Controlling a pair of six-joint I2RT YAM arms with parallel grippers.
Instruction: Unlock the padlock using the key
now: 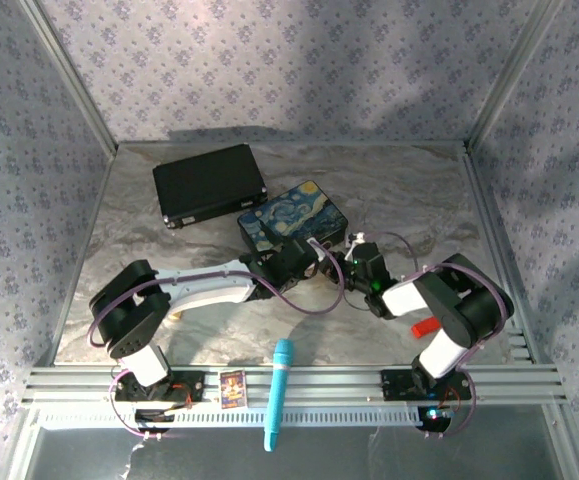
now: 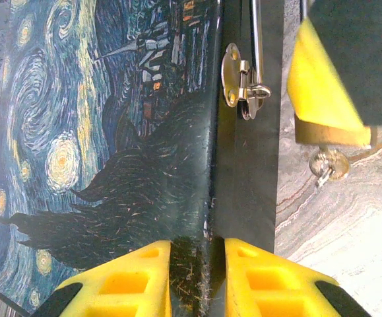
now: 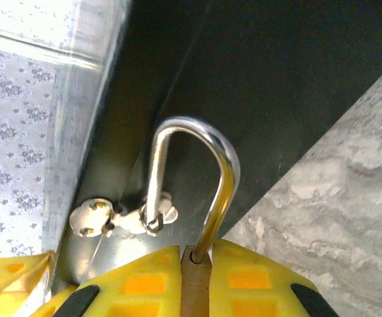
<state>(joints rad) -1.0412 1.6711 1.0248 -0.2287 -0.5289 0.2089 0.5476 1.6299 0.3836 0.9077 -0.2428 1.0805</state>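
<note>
While my right gripper (image 3: 195, 259) pinches the padlock (image 3: 194, 290) by its brass body, its shackle (image 3: 225, 165) points straight ahead into the hasp (image 3: 121, 218) of the box (image 2: 111, 165) my left gripper (image 2: 198, 249) clamps, the key (image 2: 329, 164) seemingly at the opposite end.

Noted: padlock (image 3: 194, 287) body dull brass, its shackle polished silver metal, mirror-bright. On the right gripper (image 3: 194, 256), fingers (image 3: 144, 287) of matt yellow plastic. The Starry Night box (image 2: 98, 152) has a glossy printed lid, finely scratched near its edge; hasp (image 2: 240, 82) bright plated metal. The table (image 1: 229, 335) is smooth, grey, marble-look, slight sheen. Far left, black case (image 1: 209, 183), matt.
</note>
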